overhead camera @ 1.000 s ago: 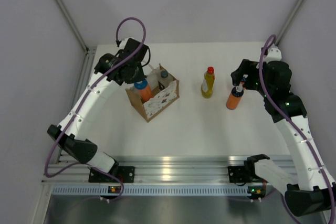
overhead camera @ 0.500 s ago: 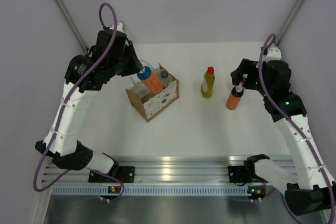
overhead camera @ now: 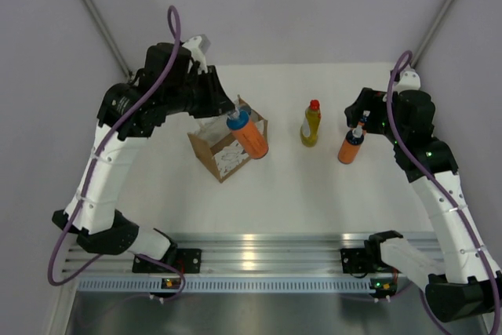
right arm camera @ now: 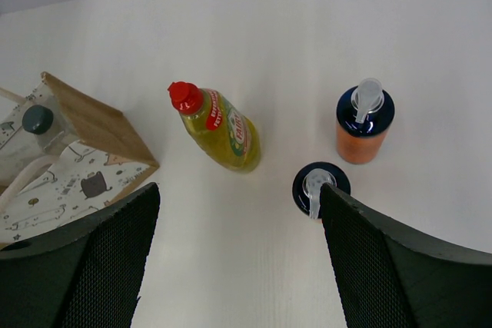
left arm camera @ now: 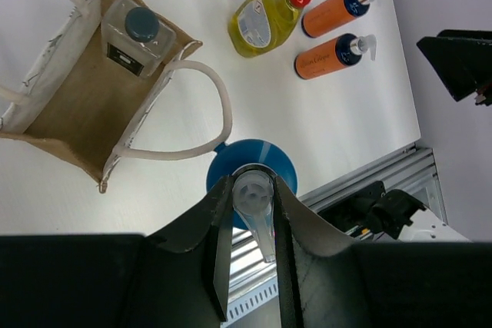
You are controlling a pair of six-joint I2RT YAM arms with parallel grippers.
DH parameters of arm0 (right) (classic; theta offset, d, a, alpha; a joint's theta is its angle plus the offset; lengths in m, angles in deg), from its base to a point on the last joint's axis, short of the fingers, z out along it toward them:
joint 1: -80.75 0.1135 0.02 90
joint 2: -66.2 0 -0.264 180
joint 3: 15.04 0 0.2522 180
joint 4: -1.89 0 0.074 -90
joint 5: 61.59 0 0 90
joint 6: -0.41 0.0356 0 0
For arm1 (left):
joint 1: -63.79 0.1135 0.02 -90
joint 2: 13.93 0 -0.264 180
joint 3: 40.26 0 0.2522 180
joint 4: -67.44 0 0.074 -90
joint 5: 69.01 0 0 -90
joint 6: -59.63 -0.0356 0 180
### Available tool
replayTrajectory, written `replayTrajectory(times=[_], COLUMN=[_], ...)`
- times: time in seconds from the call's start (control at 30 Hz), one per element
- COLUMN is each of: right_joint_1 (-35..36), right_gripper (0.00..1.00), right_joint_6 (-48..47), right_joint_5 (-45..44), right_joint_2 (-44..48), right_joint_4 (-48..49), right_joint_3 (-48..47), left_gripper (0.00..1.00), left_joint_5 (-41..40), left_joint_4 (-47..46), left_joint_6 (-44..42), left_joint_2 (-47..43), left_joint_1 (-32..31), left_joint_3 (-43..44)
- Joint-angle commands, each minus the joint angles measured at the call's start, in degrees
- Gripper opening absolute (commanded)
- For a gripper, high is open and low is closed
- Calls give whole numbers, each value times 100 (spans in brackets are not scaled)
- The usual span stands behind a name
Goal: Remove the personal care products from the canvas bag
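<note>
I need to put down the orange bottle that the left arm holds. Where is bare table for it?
Free: the strip of table between the canvas bag and the yellow bottle, and the wide near stretch before the rail. Crowded: right of the yellow bottle, where two orange bottles stand close.

Here we go: my jaws are clamped on the clear pump of a blue-topped bottle [left arm camera: 250,155], just beside the tan canvas bag [left arm camera: 73,117]. In the bag stands a clear bottle with a dark grey cap [left arm camera: 137,32]. Out on the white surface [left arm camera: 307,128] are a yellow red-capped bottle [left arm camera: 265,24], an orange pump bottle [left arm camera: 332,13] and a second orange pump bottle [left arm camera: 324,57].
</note>
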Motion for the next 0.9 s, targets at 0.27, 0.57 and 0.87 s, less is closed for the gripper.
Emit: replayTrajectory(times=[0.27, 0.57, 0.87], right_joint_1=[5, 5, -4], right_gripper=[82, 83, 86], right_joint_6=[166, 263, 447], right_joint_5=[-197, -408, -373], right_joint_2=[132, 457, 879], right_joint_4=[-53, -343, -607], right_joint_3=[-370, -317, -247], left_gripper=[0, 0, 0], left_joint_5=[-1554, -2804, -3411], left_joint_4=[-1187, -1582, -2663], left_joint_6=[-90, -371, -617], left_joint_2=[631, 1492, 2090], left_joint_1=[-1579, -2231, -2275], left_joint_3=[47, 30, -610])
